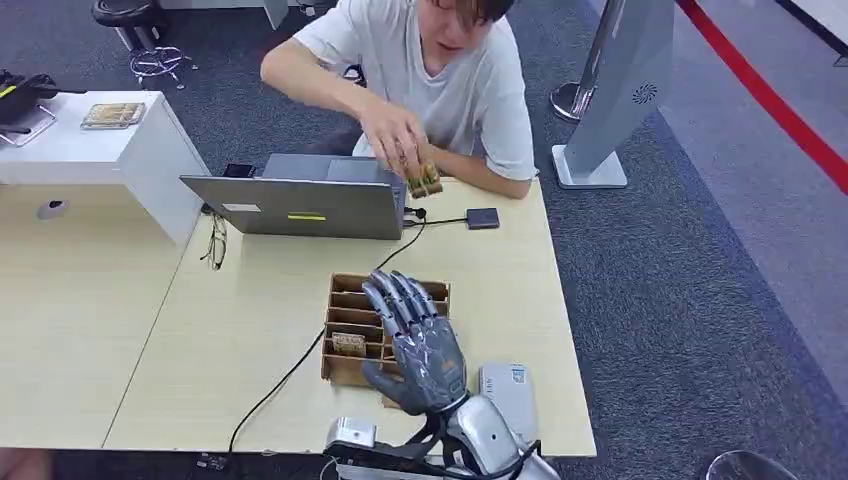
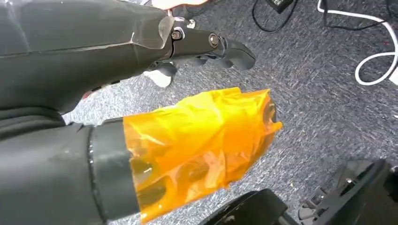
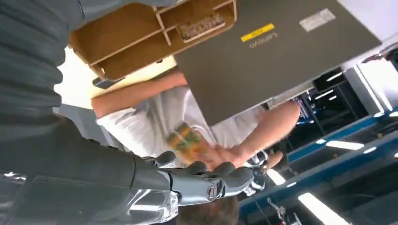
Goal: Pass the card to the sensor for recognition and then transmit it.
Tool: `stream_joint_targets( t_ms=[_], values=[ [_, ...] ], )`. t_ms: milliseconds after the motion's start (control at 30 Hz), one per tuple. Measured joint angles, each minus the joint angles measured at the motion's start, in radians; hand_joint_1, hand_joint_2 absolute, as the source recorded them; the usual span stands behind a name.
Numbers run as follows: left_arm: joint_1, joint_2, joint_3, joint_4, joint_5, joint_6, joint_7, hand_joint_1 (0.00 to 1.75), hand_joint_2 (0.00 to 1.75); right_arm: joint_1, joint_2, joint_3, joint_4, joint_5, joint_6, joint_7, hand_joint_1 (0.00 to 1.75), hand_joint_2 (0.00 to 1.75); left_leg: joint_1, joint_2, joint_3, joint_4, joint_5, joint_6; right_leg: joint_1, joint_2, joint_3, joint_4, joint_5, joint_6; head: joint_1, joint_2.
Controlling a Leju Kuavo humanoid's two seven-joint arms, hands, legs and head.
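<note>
In the head view the right hand (image 1: 425,345) rises from the bottom centre of the frame, palm toward the table and fingers (image 1: 398,297) spread and stretched forward, holding nothing; its fingertips hang over the right half of the wooden slotted box (image 1: 345,300), which sits on the pale table (image 1: 250,330) just below the middle of the picture. The fingers do not touch the box. One card (image 1: 349,344) lies in a slot at the box's lower left, just beside the thumb. Another card (image 1: 424,181), a little blurred, is pinched in the person's hand (image 1: 393,137) at upper centre, above the right corner of the grey laptop (image 1: 300,205) and near the small dark sensor (image 1: 482,218) that lies on the table to the right of the laptop, joined to it by a black cable (image 1: 300,365). A white flat device (image 1: 510,392) lies at the table's lower right edge, next to the robot's wrist. In the right wrist view the same hand (image 3: 206,180) shows along the lower part of the frame with its fingers extended and empty, the person's card (image 3: 185,140) just beyond them. In the left wrist view the left hand (image 2: 206,47) hangs over grey carpet (image 2: 328,112), the thumb wrapped in orange film (image 2: 197,145); its dark fingers are stretched out open and empty.
</note>
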Motion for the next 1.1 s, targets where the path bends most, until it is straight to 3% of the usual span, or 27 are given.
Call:
stream_joint_targets(
  t_ms=[467, 1100],
  values=[
    [-0.046, 0.001, -0.034, 0.058, 0.020, 0.010, -0.012, 0.00, 0.00, -0.067, 0.019, 0.034, 0.166, 0.016, -0.003, 0.051, 0.00, 1.75, 0.000, 0.000, 0.000, 0.000, 0.000, 0.000, 0.000, 0.000, 0.000, 0.000, 0.000, 0.000, 0.000, 0.000],
    [-0.067, 0.002, -0.058, 0.084, 0.038, 0.017, -0.012, 0.00, 0.00, -0.115, 0.053, 0.043, 0.286, 0.011, -0.004, 0.066, 0.00, 1.75, 0.000, 0.000, 0.000, 0.000, 0.000, 0.000, 0.000, 0.000, -0.001, 0.000, 0.000, 0.000, 0.000, 0.000]
  ],
)
